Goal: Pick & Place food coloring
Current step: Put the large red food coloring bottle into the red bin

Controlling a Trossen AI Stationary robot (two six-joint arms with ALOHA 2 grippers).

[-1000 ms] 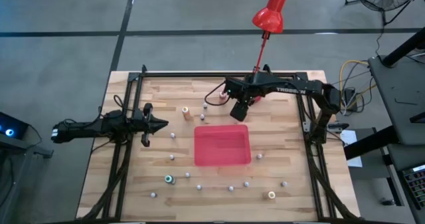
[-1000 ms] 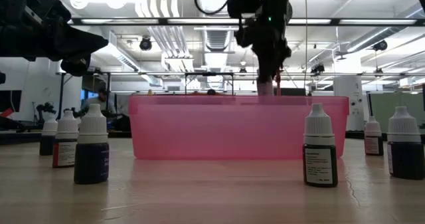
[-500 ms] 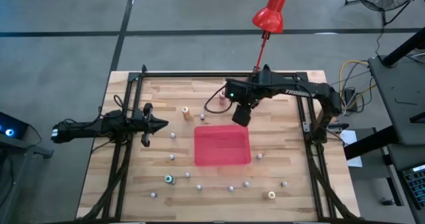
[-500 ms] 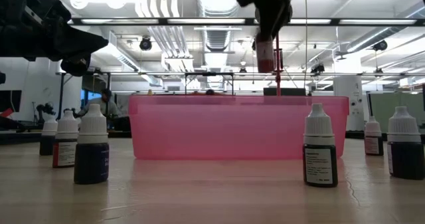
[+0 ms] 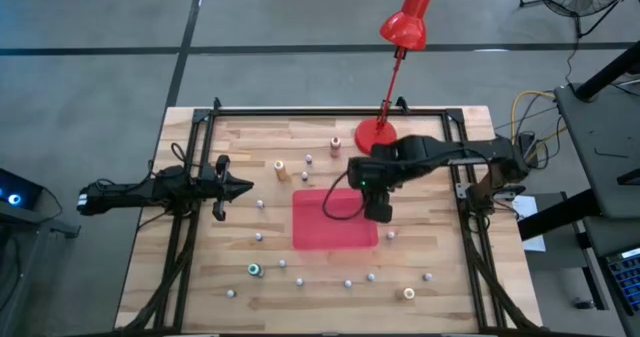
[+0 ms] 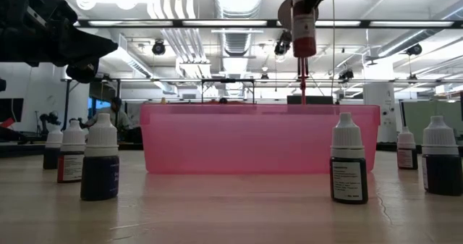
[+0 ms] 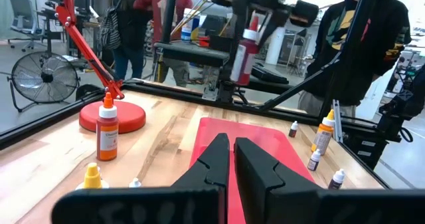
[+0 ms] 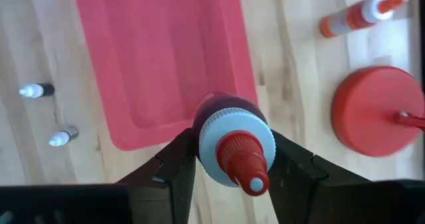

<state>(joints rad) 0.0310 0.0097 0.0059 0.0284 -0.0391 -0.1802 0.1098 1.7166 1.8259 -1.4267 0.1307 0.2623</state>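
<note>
Carrying step: right gripper (image 8: 229, 159) clamped on a red food coloring bottle (image 8: 229, 141) with a white collar and red nozzle, held high over the right edge of the red tray (image 5: 335, 220). Next move, by judgement: lower and release inside the tray walls. Left gripper (image 5: 240, 187) closed, empty, waiting at the table's left. Other bottles stand scattered around the tray.

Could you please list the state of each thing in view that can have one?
Right gripper: shut on the red bottle, above the tray.
Red bottle: capped, held in the air.
Tray: nothing visible inside it.
Left gripper: shut, holding nothing.
Orange bottle: upright, capped.
</note>
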